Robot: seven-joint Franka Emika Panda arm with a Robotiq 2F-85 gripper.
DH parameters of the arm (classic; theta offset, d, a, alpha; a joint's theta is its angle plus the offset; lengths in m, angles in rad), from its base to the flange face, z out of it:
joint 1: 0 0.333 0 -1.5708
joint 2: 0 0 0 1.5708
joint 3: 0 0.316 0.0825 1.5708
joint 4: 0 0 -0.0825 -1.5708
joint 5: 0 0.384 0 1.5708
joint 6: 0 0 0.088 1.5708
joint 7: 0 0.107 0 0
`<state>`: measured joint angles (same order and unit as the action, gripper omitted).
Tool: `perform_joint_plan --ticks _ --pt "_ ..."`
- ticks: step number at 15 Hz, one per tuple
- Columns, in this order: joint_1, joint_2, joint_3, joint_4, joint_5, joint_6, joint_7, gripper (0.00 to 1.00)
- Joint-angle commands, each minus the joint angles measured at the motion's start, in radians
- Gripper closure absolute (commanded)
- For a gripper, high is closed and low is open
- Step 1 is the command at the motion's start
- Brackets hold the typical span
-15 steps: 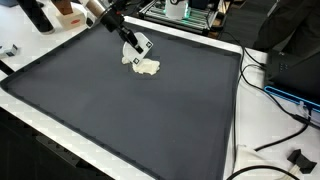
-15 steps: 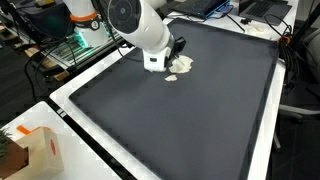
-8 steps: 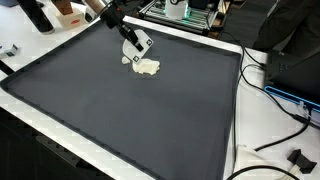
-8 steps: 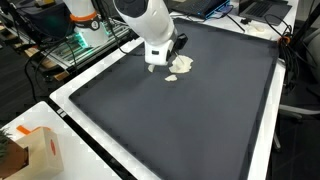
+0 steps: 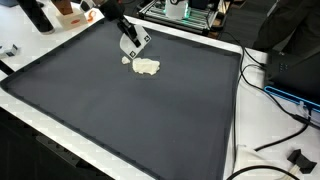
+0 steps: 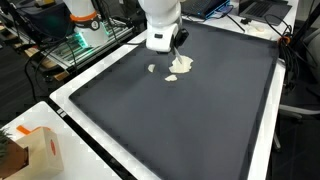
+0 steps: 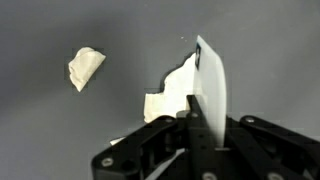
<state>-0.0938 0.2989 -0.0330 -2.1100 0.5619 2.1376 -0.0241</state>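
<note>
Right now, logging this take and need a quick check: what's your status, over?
Gripper shut on white panel, above dark mat. Paper pile just beneath; small scrap lies apart. Nothing blocking the gripper.

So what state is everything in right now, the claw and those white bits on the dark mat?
gripper: shut, seemingly pinching a stiff white panel
stiff white panel: standing up from between the fingers, edge-on to the wrist view
crumpled paper pile: lying loose on the mat, near the gripper
small crumpled piece: lying alone, apart from the pile
black mat: spread flat
</note>
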Motion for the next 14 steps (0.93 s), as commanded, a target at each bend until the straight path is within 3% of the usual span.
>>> perform_joint_plan --ticks 1,9,14 --pt "0.03 -0.06 -0.007 -0.056 -0.092 0.052 0.089 0.99" --pt "0.084 -0.144 0.002 -0.114 -0.269 0.116 0.225 0.99" --pt "0.095 -0.197 0.016 -0.136 -0.323 0.105 0.197 0.99"
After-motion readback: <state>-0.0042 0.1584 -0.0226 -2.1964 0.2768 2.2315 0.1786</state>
